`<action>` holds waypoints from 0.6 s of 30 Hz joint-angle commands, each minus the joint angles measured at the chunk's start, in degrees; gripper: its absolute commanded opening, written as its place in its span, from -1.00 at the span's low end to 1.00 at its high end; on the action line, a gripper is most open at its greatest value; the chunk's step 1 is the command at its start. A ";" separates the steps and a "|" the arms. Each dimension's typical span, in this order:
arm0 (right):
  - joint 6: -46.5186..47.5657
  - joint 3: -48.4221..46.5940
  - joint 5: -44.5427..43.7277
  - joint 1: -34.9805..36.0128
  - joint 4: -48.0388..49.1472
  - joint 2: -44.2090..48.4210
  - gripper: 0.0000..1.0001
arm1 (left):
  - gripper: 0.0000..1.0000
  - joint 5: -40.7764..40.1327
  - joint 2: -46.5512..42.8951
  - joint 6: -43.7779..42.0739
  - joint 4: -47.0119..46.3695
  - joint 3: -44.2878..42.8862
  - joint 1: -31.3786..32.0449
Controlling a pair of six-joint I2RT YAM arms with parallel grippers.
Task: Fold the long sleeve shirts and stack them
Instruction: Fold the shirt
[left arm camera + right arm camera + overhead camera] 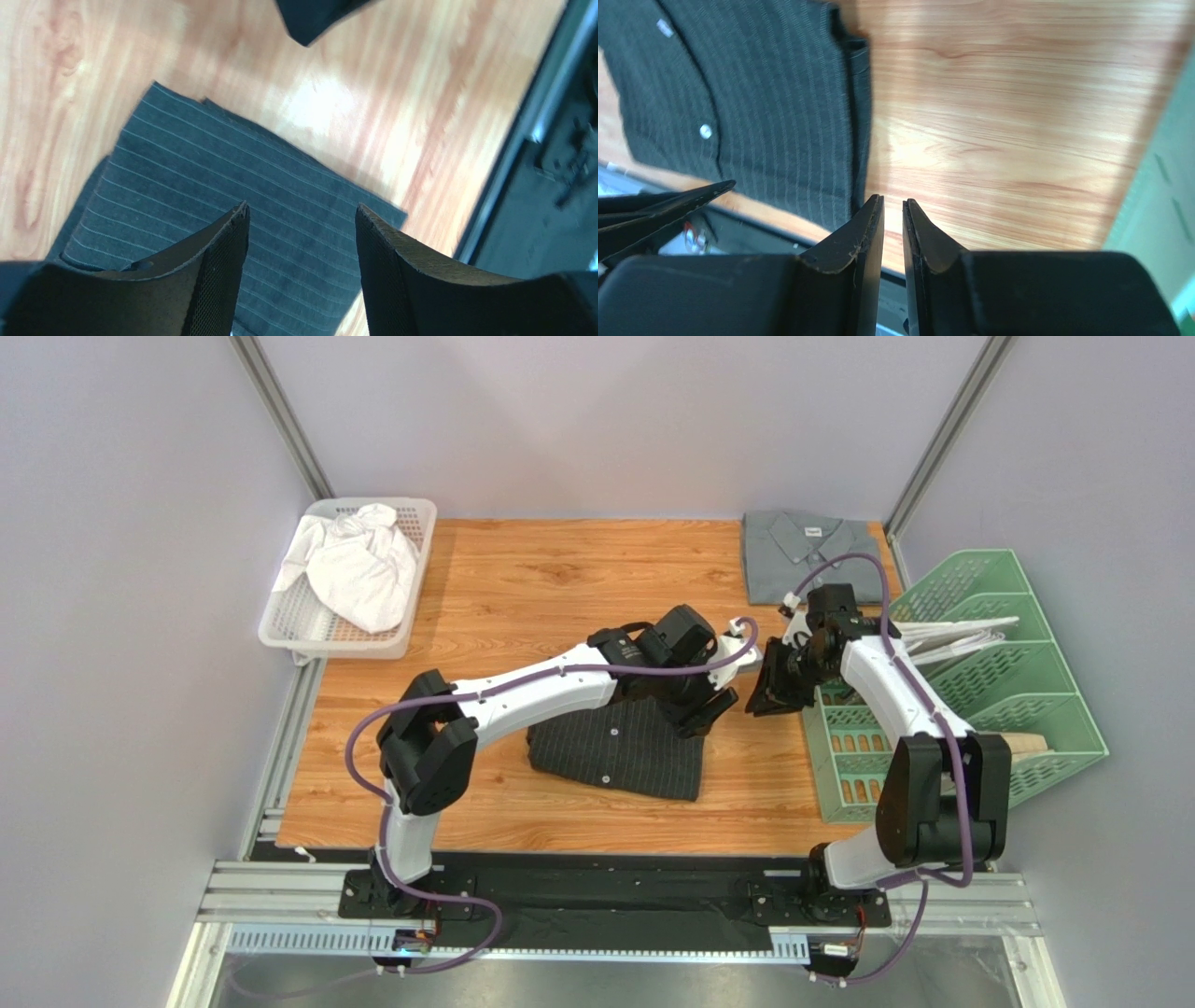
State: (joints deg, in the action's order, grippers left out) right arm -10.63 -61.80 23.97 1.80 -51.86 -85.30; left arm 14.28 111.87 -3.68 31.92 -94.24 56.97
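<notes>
The black pinstriped long sleeve shirt (617,745) lies folded flat on the wooden table, buttons up; its cloth also covers the lower left and middle of the left wrist view (210,175) and the upper left of the right wrist view (759,91). The grey long sleeve shirt (807,546) rests folded at the table's back right. My left gripper (709,703) hovers over the black shirt's right part, open (302,213), with nothing between its fingers. Just right of that shirt, over bare wood, my right gripper (772,693) holds its jaws a narrow slit apart (893,201), empty.
A white basket (417,588) holding crumpled white cloth (358,567) stands at the back left. A green file rack (1010,686) with papers lines the right side, close to the right arm. The table's near edge meets a black strip (617,868).
</notes>
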 commanded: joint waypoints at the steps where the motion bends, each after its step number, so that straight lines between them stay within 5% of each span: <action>1: -4.92 2.21 -7.35 -0.05 4.48 2.42 -0.51 | 0.28 -13.54 2.38 6.05 -4.59 -2.78 2.88; 10: -8.35 1.68 -9.20 -1.28 3.96 -0.31 -0.46 | 0.30 -20.87 10.20 9.04 -2.74 -9.47 5.43; 11: -8.61 1.60 -8.94 -1.19 3.96 -0.66 -0.46 | 0.96 -20.61 10.99 9.13 -2.92 -9.56 5.61; 18: -9.58 0.54 -7.01 -1.28 3.87 -1.80 -0.46 | 0.70 -25.53 14.42 10.01 -0.99 -11.58 6.31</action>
State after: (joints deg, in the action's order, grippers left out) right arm -18.52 -59.61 16.14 0.67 -49.39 -86.76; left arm -7.09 125.01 4.82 30.13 -102.78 62.59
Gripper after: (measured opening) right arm 0.269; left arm 0.895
